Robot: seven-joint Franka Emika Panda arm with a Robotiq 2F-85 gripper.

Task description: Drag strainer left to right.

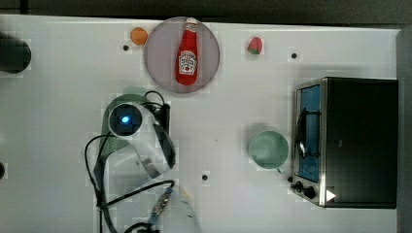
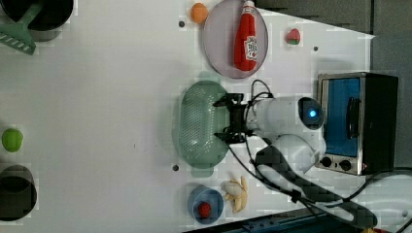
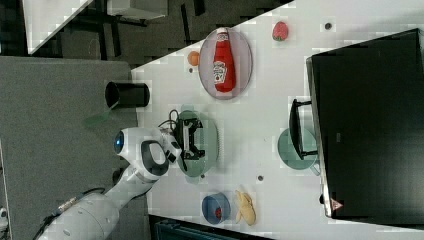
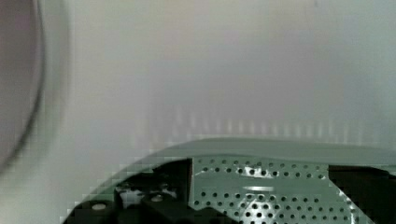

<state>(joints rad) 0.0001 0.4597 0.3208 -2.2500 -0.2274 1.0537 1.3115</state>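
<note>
Now the gripper (image 2: 232,119) sits, fingers spread, inside the strainer (image 2: 197,126).

arm: white Panda, elbow bent, blue light lit on wrist joint | end effector (image 2: 232,119): black, pointing down, fingers (image 2: 224,101) spread wide apart | wrist: directly above end effector in top view | cables: black, looped beside the forearm

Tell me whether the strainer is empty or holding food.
Empty: the strainer's perforated bowl shows bare holes in the left view; just the tool reaches over its rim.
</note>
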